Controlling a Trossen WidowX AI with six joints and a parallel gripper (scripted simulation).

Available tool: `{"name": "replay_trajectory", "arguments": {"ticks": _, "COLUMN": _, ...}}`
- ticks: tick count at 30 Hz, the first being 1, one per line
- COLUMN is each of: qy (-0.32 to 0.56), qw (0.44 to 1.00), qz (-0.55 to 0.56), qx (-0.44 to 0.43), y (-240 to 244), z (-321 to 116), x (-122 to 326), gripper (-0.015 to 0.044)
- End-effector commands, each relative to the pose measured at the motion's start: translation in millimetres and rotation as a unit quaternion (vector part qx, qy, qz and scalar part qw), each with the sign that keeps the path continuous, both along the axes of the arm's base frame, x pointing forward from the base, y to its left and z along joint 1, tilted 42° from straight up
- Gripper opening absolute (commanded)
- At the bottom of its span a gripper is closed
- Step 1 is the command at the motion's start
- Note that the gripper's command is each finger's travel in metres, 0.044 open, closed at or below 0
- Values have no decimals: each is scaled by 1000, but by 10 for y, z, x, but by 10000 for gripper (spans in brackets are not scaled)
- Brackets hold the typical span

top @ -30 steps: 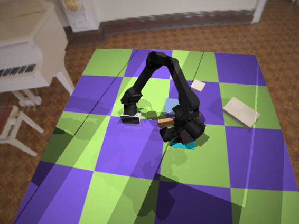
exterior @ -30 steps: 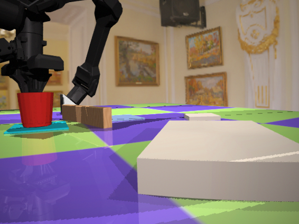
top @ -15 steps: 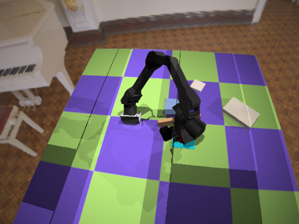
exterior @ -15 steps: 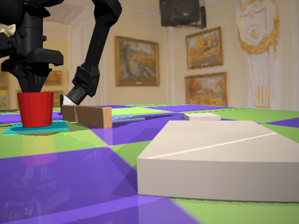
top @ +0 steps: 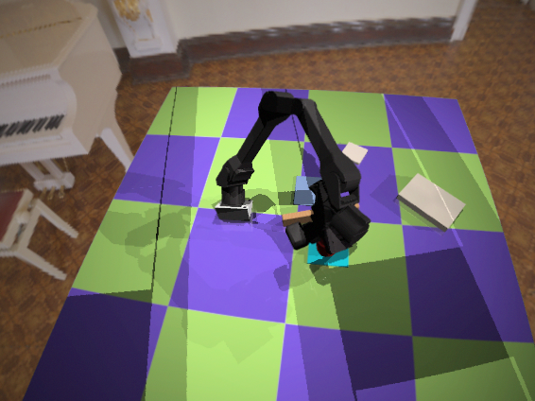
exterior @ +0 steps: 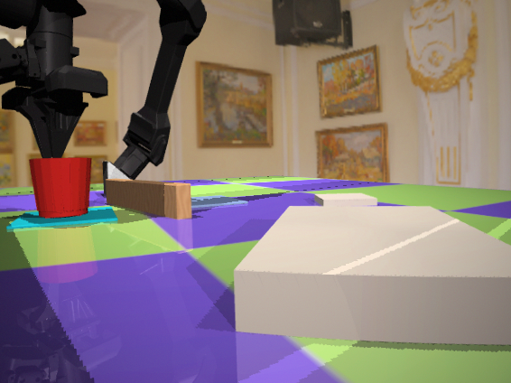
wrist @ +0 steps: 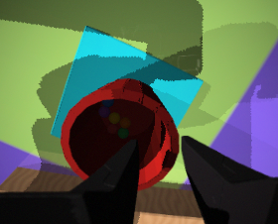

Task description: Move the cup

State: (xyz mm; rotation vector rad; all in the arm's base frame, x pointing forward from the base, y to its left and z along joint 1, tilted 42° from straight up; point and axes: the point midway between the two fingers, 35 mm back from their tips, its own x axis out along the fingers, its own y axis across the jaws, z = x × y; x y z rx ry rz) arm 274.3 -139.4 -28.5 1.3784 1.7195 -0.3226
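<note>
The red cup (top: pixel 324 249) (exterior: pixel 62 187) (wrist: pixel 91 149) stands upright on the cyan pad (top: pixel 337 260) (exterior: pixel 106 215) (wrist: pixel 81 81). Several coloured marbles (wrist: pixel 114 118) lie inside at its bottom. My gripper (exterior: pixel 52 155) (wrist: pixel 159 144) is partly open at the cup's rim. In the wrist view one fingertip is over the cup's mouth and the other just outside its wall, with gaps to the wall between them. The fingertips are hidden behind the arm in the top view. The other pad, blue (top: pixel 302 196) (exterior: pixel 218 202), lies beyond the wooden block and holds nothing that shows.
A long wooden block (top: pixel 297 217) (exterior: pixel 177 200) (wrist: pixel 22 180) lies between the two pads, close to the cup. A large beige slab (top: pixel 431 200) (exterior: pixel 361 244) and a small beige slab (top: pixel 355 152) (exterior: pixel 347 200) lie farther off. The arm's base stands left of the pads in the top view.
</note>
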Motion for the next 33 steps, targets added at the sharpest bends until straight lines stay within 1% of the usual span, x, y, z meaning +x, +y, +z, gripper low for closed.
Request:
{"name": "replay_trajectory", "arguments": {"ticks": 1, "qy": -2, "qw": 1000, "qz": 2, "qx": -2, "y": -42, "z": 43, "x": 2, "gripper": 128}}
{"name": "replay_trajectory", "arguments": {"ticks": 13, "qy": -1, "qw": 1000, "qz": 2, "qx": -1, "y": -129, "z": 153, "x": -2, "gripper": 128}}
{"name": "replay_trajectory", "arguments": {"ticks": 25, "qy": 1, "qw": 1000, "qz": -1, "qx": 0, "y": -137, "z": 158, "x": 3, "gripper": 440}}
{"name": "replay_trajectory", "arguments": {"ticks": 33, "qy": 0, "qw": 1000, "qz": 0, "qx": -1, "y": -301, "z": 337, "x": 16, "gripper": 440}}
